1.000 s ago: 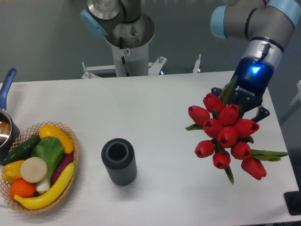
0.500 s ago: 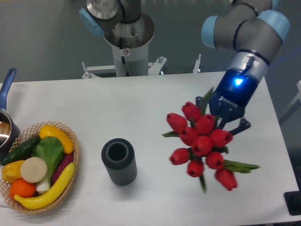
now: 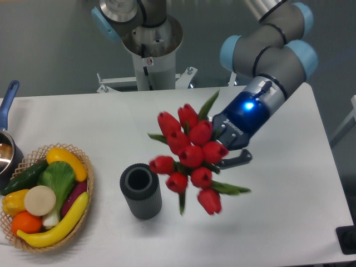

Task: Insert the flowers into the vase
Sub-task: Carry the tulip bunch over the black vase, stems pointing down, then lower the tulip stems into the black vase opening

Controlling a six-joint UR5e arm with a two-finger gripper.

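Note:
The flowers (image 3: 189, 157), a tight bunch of red tulip buds with green pointed leaves, hang in the air above the table's middle. My gripper (image 3: 229, 149) is shut on their stems from the right, its fingers mostly hidden behind the buds. The vase (image 3: 141, 191), a dark grey ribbed cylinder with an open round mouth, stands upright on the white table just left of and below the bunch. The lowest buds are close to the vase's right side but apart from it.
A woven basket (image 3: 84, 196) of fruit and vegetables sits at the table's left front. A pot with a blue handle (image 3: 6, 105) is at the far left edge. The arm's base column (image 3: 149, 50) stands behind the table. A dark object (image 3: 347, 240) is at the right front corner.
The gripper has carried the flowers leftward across the table, from the right side to just beside the vase. The vase and basket have not moved.

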